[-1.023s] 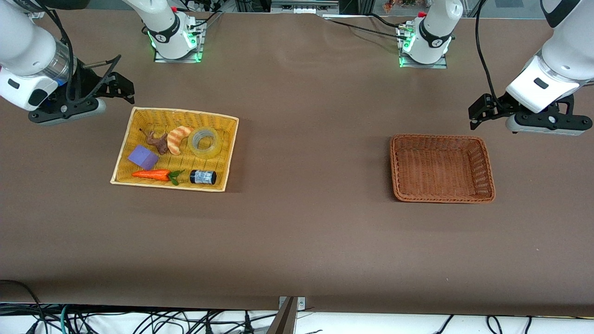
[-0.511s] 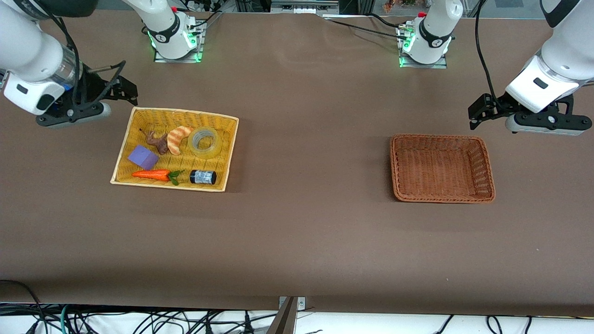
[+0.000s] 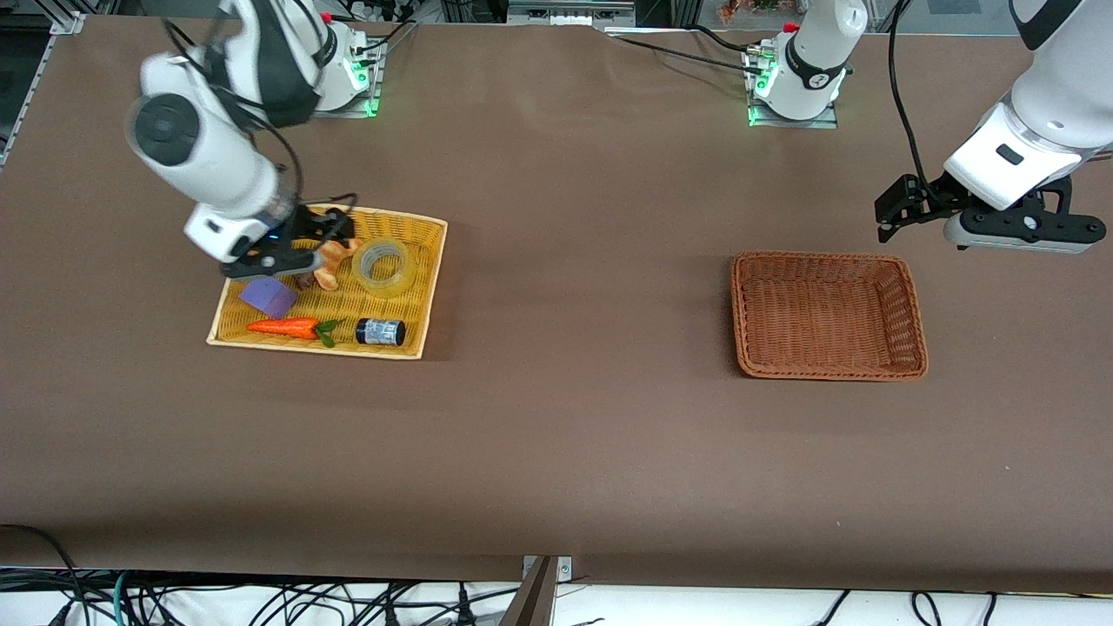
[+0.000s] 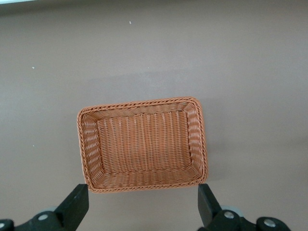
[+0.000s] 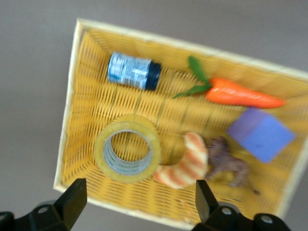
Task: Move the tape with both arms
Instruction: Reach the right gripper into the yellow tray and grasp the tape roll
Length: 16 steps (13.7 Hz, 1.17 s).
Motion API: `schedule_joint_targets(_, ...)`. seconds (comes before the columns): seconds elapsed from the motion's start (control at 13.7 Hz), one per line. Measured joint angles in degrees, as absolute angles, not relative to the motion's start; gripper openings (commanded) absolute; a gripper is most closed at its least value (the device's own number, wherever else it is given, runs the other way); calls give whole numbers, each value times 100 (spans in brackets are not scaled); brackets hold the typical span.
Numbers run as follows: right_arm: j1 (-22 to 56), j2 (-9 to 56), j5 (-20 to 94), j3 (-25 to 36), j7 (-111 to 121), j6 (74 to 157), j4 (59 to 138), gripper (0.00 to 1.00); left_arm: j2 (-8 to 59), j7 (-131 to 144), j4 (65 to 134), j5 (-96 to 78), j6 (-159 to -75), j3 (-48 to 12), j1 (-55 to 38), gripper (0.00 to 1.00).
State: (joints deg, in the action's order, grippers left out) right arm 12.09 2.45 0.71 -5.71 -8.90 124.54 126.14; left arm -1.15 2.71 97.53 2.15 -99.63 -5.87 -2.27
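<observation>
Right gripper (image 3: 300, 252) hangs with fingers spread and empty over the yellow wicker basket (image 3: 426, 287), still well above the croissant (image 3: 329, 261) and the tape (image 3: 383, 267), which lies flat inside. Around it sit a purple block (image 3: 268, 296), carrot (image 3: 283, 327) and small labelled jar (image 3: 380, 331). Left gripper (image 3: 896, 209), jaws apart, waits near the brown wicker basket (image 3: 826, 369).

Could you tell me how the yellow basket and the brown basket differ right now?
The yellow basket holds the tape, a jar, a carrot, a purple block and other toys; the brown basket holds nothing. The yellow basket is pale with a light rim; the brown one is darker, reddish. The open right claw hangs over the yellow basket; the open left claw waits beside the brown one. Both are shallow, rectangular and woven.
</observation>
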Motion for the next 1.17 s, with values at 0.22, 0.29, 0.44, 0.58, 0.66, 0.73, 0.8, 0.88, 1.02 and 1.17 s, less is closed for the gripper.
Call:
schedule_joint_targets(0.22,1214,401,71,-661,-1029,13370,13511,100,-115,271,9751,215,-9963,-591,-228,100)
schedule_joint_targets(0.29,1210,447,71,-657,-1030,13448,13636,100,-115,271,9751,215,-9963,-591,-228,100)
schedule_joint_targets(0.44,1209,535,71,-652,-1031,13550,13772,100,-115,271,9750,215,-9963,-591,-228,100)
schedule_joint_targets(0.58,1208,683,71,-650,-1032,13820,13892,100,-115,271,9750,215,-9963,-591,-228,100)
schedule_joint_targets(0.66,1208,783,71,-647,-1033,13951,13911,100,-115,271,9750,215,-9963,-591,-228,100)
schedule_joint_targets(0.73,1203,882,71,-645,-1035,14098,13910,100,-115,271,9749,215,-9963,-591,-228,100)
schedule_joint_targets(0.8,1189,983,71,-640,-1036,14299,13906,100,-115,271,9749,215,-9963,-591,-228,100)
schedule_joint_targets(0.88,1171,1098,71,-624,-1036,14530,13903,100,-115,271,9748,215,-9963,-591,-228,100)
schedule_joint_targets(1.02,1138,1367,71,-601,-1036,14920,13893,100,-116,271,9748,215,-9963,-591,-228,100)
schedule_joint_targets(1.17,1136,1542,71,-595,-1036,15063,13866,61,-115,271,9748,215,-9963,-591,-228,100)
